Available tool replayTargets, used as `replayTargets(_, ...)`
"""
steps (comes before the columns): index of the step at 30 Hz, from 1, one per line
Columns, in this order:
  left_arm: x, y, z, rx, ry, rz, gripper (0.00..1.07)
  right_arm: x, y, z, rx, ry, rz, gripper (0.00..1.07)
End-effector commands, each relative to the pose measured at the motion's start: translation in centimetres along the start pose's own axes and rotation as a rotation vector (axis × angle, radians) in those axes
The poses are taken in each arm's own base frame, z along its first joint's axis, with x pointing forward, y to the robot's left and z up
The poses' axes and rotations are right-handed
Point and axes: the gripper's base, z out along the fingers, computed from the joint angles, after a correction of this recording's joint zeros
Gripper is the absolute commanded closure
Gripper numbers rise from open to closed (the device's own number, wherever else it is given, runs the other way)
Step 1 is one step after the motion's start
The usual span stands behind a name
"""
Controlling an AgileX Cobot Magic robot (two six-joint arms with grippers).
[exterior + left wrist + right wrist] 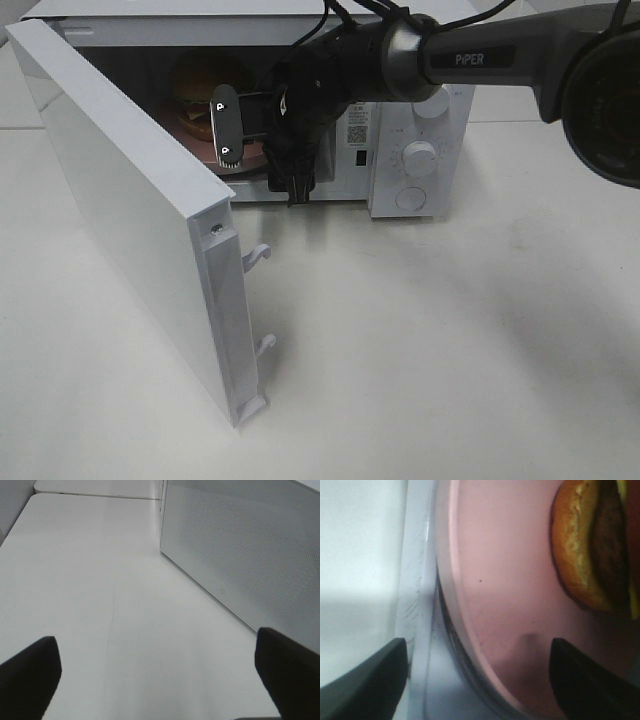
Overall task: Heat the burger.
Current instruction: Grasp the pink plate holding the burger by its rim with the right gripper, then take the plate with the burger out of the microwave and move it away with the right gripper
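White table [450, 350]; microwave [420, 150] door swung wide; burger [200, 90] inside; both fingers spread, empty.

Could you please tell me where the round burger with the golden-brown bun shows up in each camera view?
Exterior high: the round burger with the golden-brown bun sits inside the open white microwave, left of the right gripper.
Left wrist: not in it; only the white table and the microwave's perforated wall.
Right wrist: the burger lies at the picture's upper right edge, on the flat pink round plate.
Shared landmark: the pink plate.

The left hand [159, 672], fingers spread, hangs over the table [90, 580] beside the microwave's perforated wall [250, 545].
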Motion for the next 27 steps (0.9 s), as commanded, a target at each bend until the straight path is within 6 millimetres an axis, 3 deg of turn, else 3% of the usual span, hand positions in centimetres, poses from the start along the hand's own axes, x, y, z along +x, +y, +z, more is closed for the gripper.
replayTargets(1,0.0,0.0,0.0,-0.001,-0.012,-0.007,0.07,-0.4,0.0,0.0,0.0,-0.006,-0.031,0.53)
replayTargets(2,0.0,0.0,0.0,-0.001,-0.012,-0.007,0.07,-0.6,0.1,0.0,0.0,-0.008,-0.039,0.59)
replayTargets(3,0.0,0.0,0.0,-0.001,-0.012,-0.007,0.07,-0.6,0.1,0.0,0.0,-0.008,-0.039,0.59)
replayTargets(4,0.0,0.0,0.0,-0.001,-0.012,-0.007,0.07,-0.9,0.2,0.0,-0.001,-0.012,-0.053,0.72)
replayTargets(5,0.0,0.0,0.0,-0.001,-0.012,-0.007,0.07,-0.9,0.2,0.0,-0.001,-0.012,-0.053,0.72)
replayTargets(6,0.0,0.0,0.0,-0.001,-0.012,-0.007,0.07,-1.0,0.2,0.0,-0.001,-0.013,-0.068,0.86)
replayTargets(7,0.0,0.0,0.0,-0.001,-0.012,-0.007,0.07,-1.0,0.2,-0.1,-0.001,-0.013,-0.075,0.92)
replayTargets(8,0.0,0.0,0.0,-0.001,-0.012,-0.007,0.07,-1.0,0.2,-0.1,-0.001,-0.013,-0.075,0.92)
replayTargets(9,0.0,0.0,0.0,-0.001,-0.012,-0.007,0.07,-1.0,0.2,-0.1,-0.002,-0.014,-0.094,1.03)
replayTargets(10,0.0,0.0,0.0,-0.001,-0.012,-0.007,0.07,-1.0,0.2,-0.1,-0.003,-0.018,-0.104,1.07)
replayTargets(27,0.0,0.0,0.0,-0.001,-0.012,-0.007,0.07,-1.1,1.0,-1.0,-0.13,-0.039,-0.324,1.07)
